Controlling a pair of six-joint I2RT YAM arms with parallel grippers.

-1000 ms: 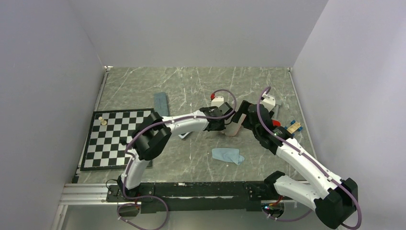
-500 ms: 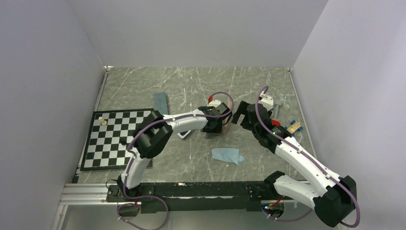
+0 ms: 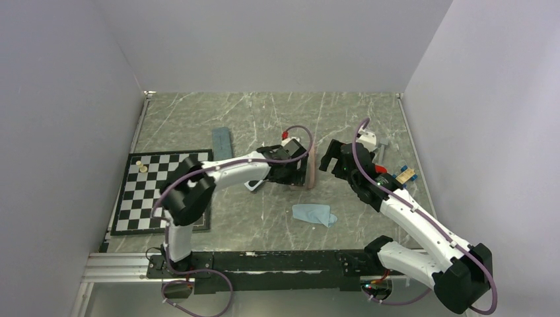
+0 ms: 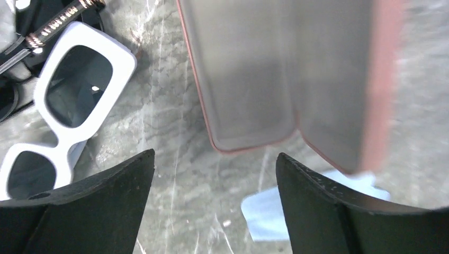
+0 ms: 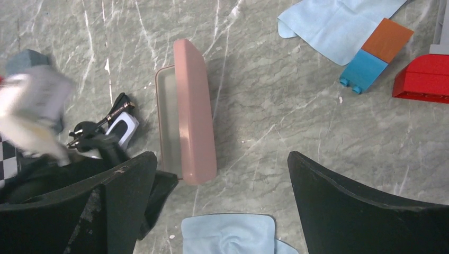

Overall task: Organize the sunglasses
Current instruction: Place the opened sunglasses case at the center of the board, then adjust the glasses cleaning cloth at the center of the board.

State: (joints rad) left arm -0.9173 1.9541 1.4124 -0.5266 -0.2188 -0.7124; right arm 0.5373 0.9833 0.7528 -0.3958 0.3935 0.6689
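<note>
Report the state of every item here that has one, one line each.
pink case: lying open, nothing inside
white sunglasses: lying beside the pink case, outside it
black sunglasses: against the white pair, also outside the case
slate-blue case: looks shut
left gripper: open, holding nothing
right gripper: open, holding nothing

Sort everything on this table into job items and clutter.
Job: white sunglasses, black sunglasses, open pink case, probably the slate-blue case.
Lying about: chessboard, light blue cloths, toy bricks.
</note>
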